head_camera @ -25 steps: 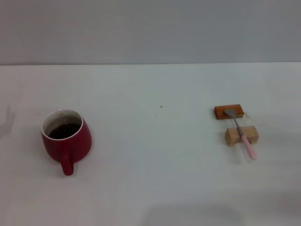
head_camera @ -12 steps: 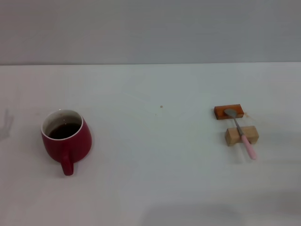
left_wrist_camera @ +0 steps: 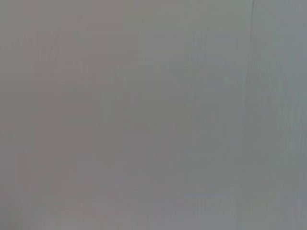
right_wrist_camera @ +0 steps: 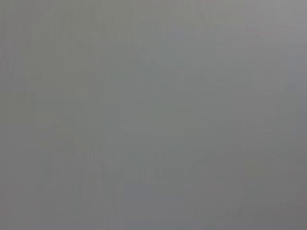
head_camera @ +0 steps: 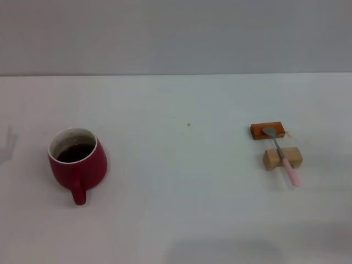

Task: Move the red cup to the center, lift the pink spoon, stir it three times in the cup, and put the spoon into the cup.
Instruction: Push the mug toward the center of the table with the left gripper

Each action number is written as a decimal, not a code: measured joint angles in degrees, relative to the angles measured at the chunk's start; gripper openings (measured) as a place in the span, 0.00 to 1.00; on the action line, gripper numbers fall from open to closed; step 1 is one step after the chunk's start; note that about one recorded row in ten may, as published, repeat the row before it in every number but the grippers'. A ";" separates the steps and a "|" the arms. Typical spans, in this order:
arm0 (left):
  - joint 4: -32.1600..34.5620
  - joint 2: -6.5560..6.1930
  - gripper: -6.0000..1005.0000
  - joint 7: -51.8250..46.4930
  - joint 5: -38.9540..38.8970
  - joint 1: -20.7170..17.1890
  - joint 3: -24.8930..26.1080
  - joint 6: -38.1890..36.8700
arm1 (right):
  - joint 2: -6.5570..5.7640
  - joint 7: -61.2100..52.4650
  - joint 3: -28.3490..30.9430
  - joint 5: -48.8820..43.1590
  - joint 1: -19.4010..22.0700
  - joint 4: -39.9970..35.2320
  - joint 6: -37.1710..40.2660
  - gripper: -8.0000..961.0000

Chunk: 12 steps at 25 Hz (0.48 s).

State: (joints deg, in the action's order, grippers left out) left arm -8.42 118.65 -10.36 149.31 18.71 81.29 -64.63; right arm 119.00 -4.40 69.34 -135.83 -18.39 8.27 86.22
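Observation:
The red cup [head_camera: 77, 163] stands on the left of the white table in the head view, upright, with dark liquid inside and its handle toward me. The pink spoon [head_camera: 282, 156] lies on the right, its silver bowl on an orange block [head_camera: 267, 131] and its neck across a tan block [head_camera: 282, 158], the pink handle toward me. Neither gripper shows in any view. Both wrist views show only plain grey surface.
The white table [head_camera: 181, 181] runs to a grey wall at the back. A faint shadow lies at the table's far left edge [head_camera: 7, 144]. A tiny speck [head_camera: 188, 125] sits near the middle.
The cup, spoon and blocks have not moved. The faint shadow at the far left edge has shifted slightly.

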 joint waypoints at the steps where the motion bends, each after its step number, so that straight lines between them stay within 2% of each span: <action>1: -0.07 0.00 0.81 0.00 0.01 0.00 0.00 0.02 | 0.00 0.00 0.00 0.01 0.00 0.00 0.00 0.70; 12: -0.32 0.00 0.81 0.00 -0.12 -0.15 0.00 0.04 | 0.00 -0.03 0.11 0.11 -0.29 -0.02 -0.19 0.70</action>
State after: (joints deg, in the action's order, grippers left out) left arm -8.74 118.65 -10.37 149.19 18.55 81.29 -64.59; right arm 119.00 -4.42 69.45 -135.72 -18.69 8.26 86.04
